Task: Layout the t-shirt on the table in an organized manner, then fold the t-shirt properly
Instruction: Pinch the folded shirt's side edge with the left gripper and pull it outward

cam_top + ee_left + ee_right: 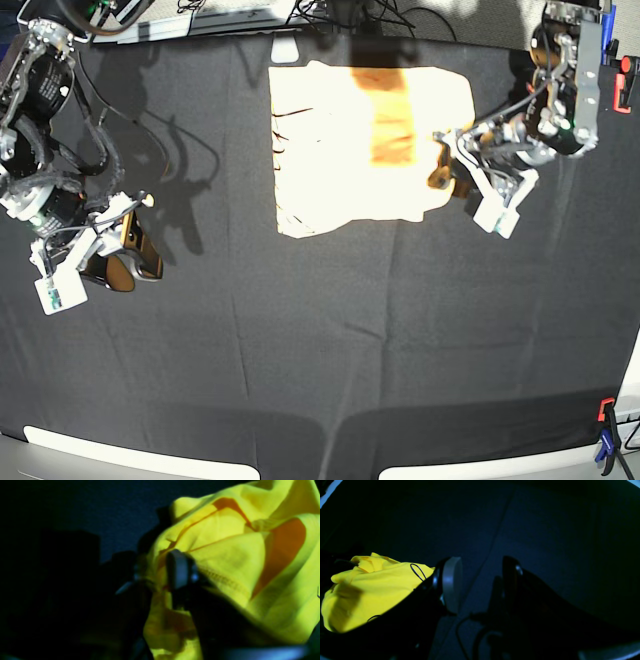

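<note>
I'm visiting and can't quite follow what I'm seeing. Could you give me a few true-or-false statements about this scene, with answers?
1. The pale yellow-orange cotton t-shirt lies on the wide table covered in black cloth. True.
2. The right gripper is holding the shirt. False: its jaws stand apart over bare cloth, away from the shirt.
3. The left gripper is at the shirt's edge, fabric bunched between its fingers. True.
4. The shirt hangs over the table's front edge. False: it lies toward the far side.
5. A red-and-blue clamp sits at a near corner. True.
</note>
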`<state>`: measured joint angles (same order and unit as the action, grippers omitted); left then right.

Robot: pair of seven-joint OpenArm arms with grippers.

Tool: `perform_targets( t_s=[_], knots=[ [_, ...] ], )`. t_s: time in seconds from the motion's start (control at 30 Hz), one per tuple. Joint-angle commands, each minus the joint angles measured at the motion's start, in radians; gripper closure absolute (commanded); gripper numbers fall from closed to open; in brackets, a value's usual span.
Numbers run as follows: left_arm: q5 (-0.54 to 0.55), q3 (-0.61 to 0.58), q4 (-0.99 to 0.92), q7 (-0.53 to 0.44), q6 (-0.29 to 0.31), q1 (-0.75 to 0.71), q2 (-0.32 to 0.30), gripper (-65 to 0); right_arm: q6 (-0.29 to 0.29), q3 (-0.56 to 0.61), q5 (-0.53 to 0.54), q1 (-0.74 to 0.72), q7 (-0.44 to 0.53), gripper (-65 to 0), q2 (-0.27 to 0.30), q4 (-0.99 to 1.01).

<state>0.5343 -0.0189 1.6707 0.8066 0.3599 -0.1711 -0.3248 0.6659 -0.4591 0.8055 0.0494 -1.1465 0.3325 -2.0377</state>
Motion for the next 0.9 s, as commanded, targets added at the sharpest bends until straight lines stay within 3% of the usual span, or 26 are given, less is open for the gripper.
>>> perform_targets(
  t_s=[0.0,0.3,0.37,0.5,0.67,0.7,0.77,0.8,0.87],
  knots=[
    [0.015,0.004,0.015,-0.027,0.003,0.011,-0.008,-1.6,0.009,-0.003,0.018,-0.016,0.026,-25.8,0.014,-0.017],
    [0.014,0.093,0.055,-0.226,0.0,0.044,-0.024,0.0,0.023,-0.003,0.018,-0.016,0.026,-25.8,0.014,-0.017],
    [-0.02,0.11,0.059,-0.273,-0.024,0.047,-0.024,0.0,0.023,-0.003,0.018,-0.016,0.026,-25.8,0.014,-0.017],
    [-0.171,0.109,0.057,-0.28,-0.039,0.039,-0.021,0.0,0.023,-0.003,0.023,-0.016,0.026,-25.8,0.014,-0.017],
    [-0.244,0.109,0.057,-0.25,-0.039,0.014,-0.022,0.0,0.023,-0.003,0.037,-0.016,0.025,-25.8,0.014,-0.017],
    [-0.258,0.109,0.057,-0.23,-0.039,0.014,-0.022,-2.2,0.023,-0.003,0.037,-0.016,0.025,-25.9,0.014,-0.017],
    [-0.286,0.109,0.057,-0.2,-0.039,0.016,-0.026,-21.0,0.023,-0.003,0.037,-0.016,0.025,-25.9,0.014,-0.017],
    [-0.292,0.111,0.057,-0.196,-0.039,0.017,-0.031,-26.8,0.022,-0.003,0.037,-0.016,0.025,-25.9,0.014,-0.017],
    [-0.286,0.112,0.063,-0.197,-0.05,0.017,-0.051,-28.0,0.022,-0.003,0.037,-0.016,0.025,-25.9,0.014,-0.017]
  ],
)
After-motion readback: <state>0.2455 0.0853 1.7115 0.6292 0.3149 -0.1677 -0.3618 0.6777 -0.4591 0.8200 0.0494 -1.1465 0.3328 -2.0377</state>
